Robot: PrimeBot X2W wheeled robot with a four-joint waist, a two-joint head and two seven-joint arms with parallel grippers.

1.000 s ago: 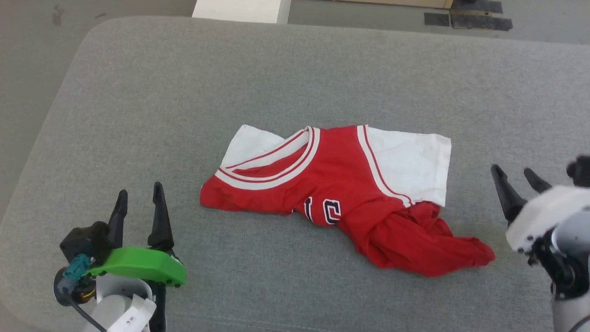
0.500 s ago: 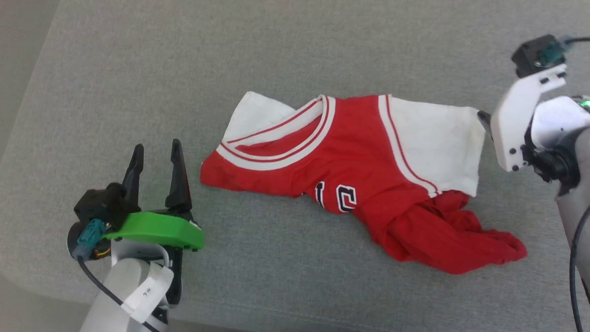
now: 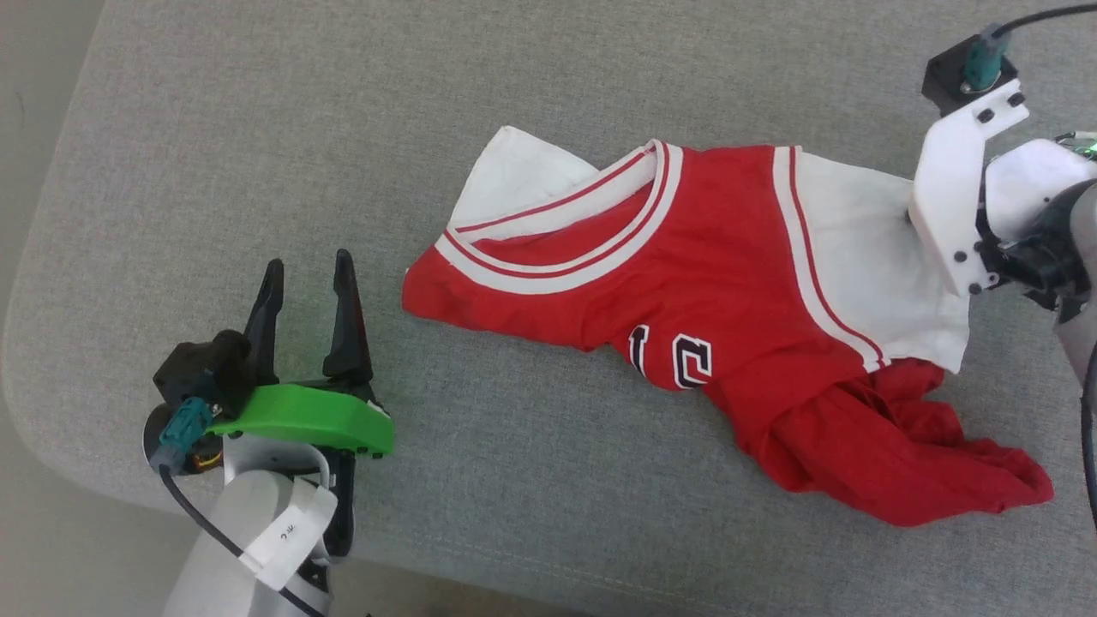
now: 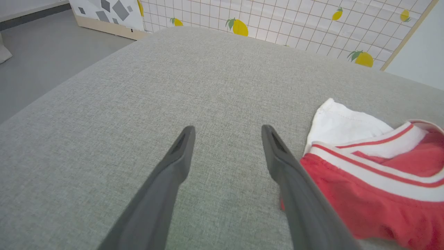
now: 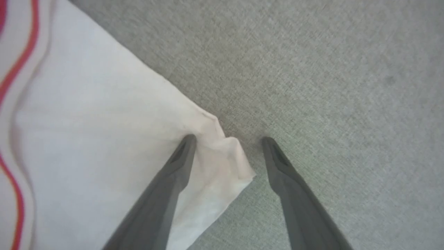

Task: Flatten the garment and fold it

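The garment (image 3: 728,283) lies crumpled on the grey cushion, red with white sleeve panels, striped trim and dark lettering, its lower red part bunched at the right. My left gripper (image 3: 308,267) stands open just left of the garment's red shoulder, empty, and its wrist view shows the same open gripper (image 4: 227,129) beside the garment (image 4: 367,180). My right arm's white wrist bracket (image 3: 953,193) hangs over the white sleeve's right edge. My right gripper (image 5: 229,139) is open and straddles the sleeve corner (image 5: 222,156), with one finger on white fabric and the other over bare cushion.
The grey cushion (image 3: 257,128) has a rounded edge at the left and along the bottom, with floor beyond it. A lemon-patterned panel (image 4: 277,24) stands behind the cushion's far side in the left wrist view.
The head camera has shifted, moving the whole picture. My right gripper has swung from the near right up over the white sleeve's corner, pointing down. The left gripper stays open beside the shoulder.
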